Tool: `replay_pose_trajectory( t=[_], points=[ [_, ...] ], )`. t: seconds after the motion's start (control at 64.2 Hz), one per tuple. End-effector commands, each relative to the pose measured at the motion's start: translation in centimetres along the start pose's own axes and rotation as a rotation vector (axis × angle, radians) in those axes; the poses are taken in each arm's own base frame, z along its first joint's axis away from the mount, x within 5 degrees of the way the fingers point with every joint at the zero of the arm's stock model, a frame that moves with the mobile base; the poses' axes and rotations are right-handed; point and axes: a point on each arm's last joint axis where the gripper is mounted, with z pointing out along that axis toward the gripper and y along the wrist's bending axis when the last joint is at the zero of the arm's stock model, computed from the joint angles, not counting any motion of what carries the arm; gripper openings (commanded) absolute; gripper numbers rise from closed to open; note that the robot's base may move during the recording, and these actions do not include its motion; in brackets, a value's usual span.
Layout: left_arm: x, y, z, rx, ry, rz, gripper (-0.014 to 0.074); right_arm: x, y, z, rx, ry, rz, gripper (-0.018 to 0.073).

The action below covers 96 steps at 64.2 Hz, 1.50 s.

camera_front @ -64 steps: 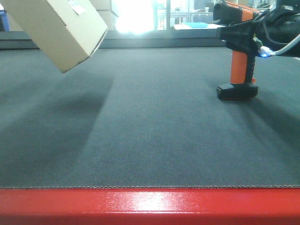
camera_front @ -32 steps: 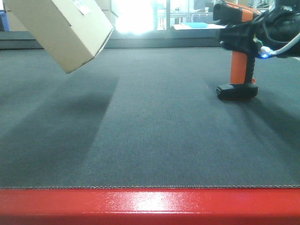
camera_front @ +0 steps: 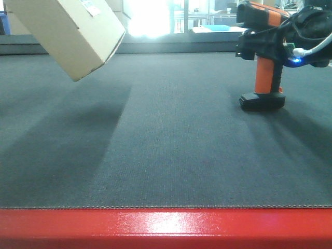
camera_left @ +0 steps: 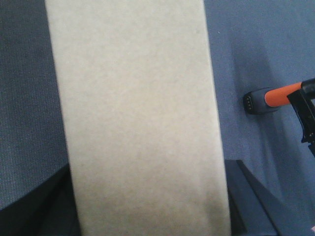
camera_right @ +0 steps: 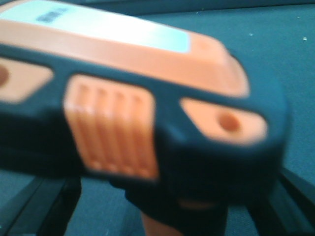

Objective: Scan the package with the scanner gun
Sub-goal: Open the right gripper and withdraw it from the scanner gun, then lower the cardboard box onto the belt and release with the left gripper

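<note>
One tan cardboard box (camera_front: 67,36), white-labelled, hangs tilted above the dark grey surface (camera_front: 171,150), gripped by the left jaws; the orange-and-black pistol scanner (camera_front: 264,78) stands on it, right jaws' hold unclear.

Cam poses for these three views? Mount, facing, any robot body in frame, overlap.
Front: low at the red table edge, facing across the mat; package tilted aloft upper left, scanner gun standing at right, right tool at its head.
Left wrist: looks down along the package's plain face toward the mat; left tool fingers dark at both lower corners; scanner gun's base at right.
Right wrist: tight and blurred on the scanner gun's head; tool fingers at lower corners.
Shared: scanner gun in all three; package in front and left wrist.
</note>
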Motion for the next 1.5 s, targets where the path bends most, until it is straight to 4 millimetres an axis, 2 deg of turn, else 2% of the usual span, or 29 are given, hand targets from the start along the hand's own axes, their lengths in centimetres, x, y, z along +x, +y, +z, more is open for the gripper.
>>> replay_pose_trajectory(
  t=[0.0,0.312,0.655,0.904,0.951,1.029,1.231,1.262,1.481],
  points=[
    [-0.1,-0.5,-0.4,0.014,-0.019,0.007,-0.0111,-0.7,-0.1,-0.5,-0.005,-0.001,-0.031,0.0559],
    [-0.1,-0.5,-0.4,0.014,-0.019,0.007,-0.0111,-1.9,0.2,-2.1,-0.034,0.068,-0.033,0.0559],
    [-0.1,-0.3,-0.4,-0.003,-0.018,0.013,-0.0111,-1.8,0.6,-3.7,-0.074,0.230,-0.049,0.0559],
    [0.0,0.9,-0.5,-0.135,-0.009,0.049,-0.0111,-3.8,0.8,-6.4,-0.110,0.252,-0.043,0.0549],
    [0.0,1.0,-0.5,-0.160,-0.006,0.059,-0.0111,-4.4,0.9,-7.1,-0.117,0.242,-0.045,0.0513],
    [0.0,1.3,-0.4,-0.218,-0.001,0.073,-0.0111,-5.5,0.9,-8.6,-0.131,0.216,-0.055,0.0382],
    [0.3,0.8,0.1,-0.364,0.023,0.172,-0.0111,-8.4,0.9,-12.8,-0.160,0.126,-0.103,-0.0111],
    [0.3,0.8,0.3,-0.377,0.027,0.173,-0.0111,-8.8,0.9,-13.4,-0.163,0.110,-0.105,-0.0161],
    [0.1,1.8,2.0,-0.401,0.065,0.156,-0.0111,-10.9,0.7,-17.5,-0.182,0.008,-0.102,-0.0153]
  ],
)
